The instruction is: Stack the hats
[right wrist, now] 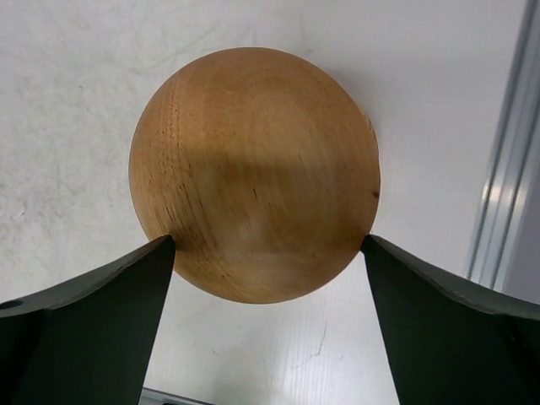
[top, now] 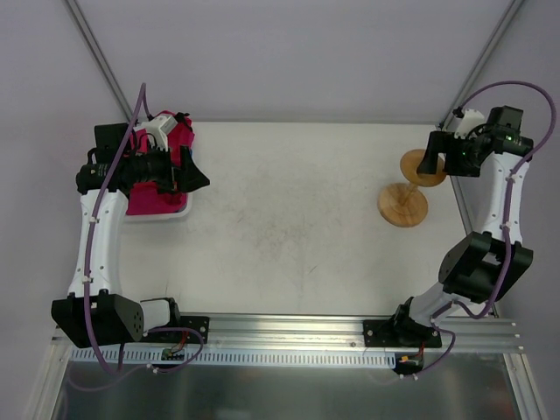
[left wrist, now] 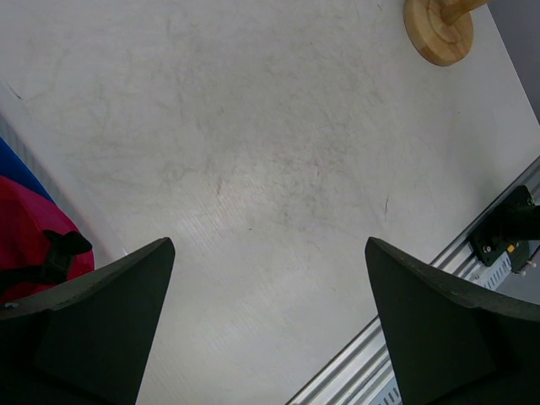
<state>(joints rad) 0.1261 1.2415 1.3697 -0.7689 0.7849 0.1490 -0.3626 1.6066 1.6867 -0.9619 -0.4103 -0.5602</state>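
Observation:
Magenta hats lie piled in a white basket at the table's far left, largely hidden under my left arm. In the left wrist view one magenta hat with a black strap shows at the lower left, with a sliver of a blue hat beside it. My left gripper hangs open just right of the basket, over bare table, holding nothing. My right gripper is open above the rounded top of a wooden stand, one fingertip at each side of it.
The tan wooden stand stands at the far right on a round base. Aluminium rails run along the near edge and another strip along the right side. Grey walls enclose the table.

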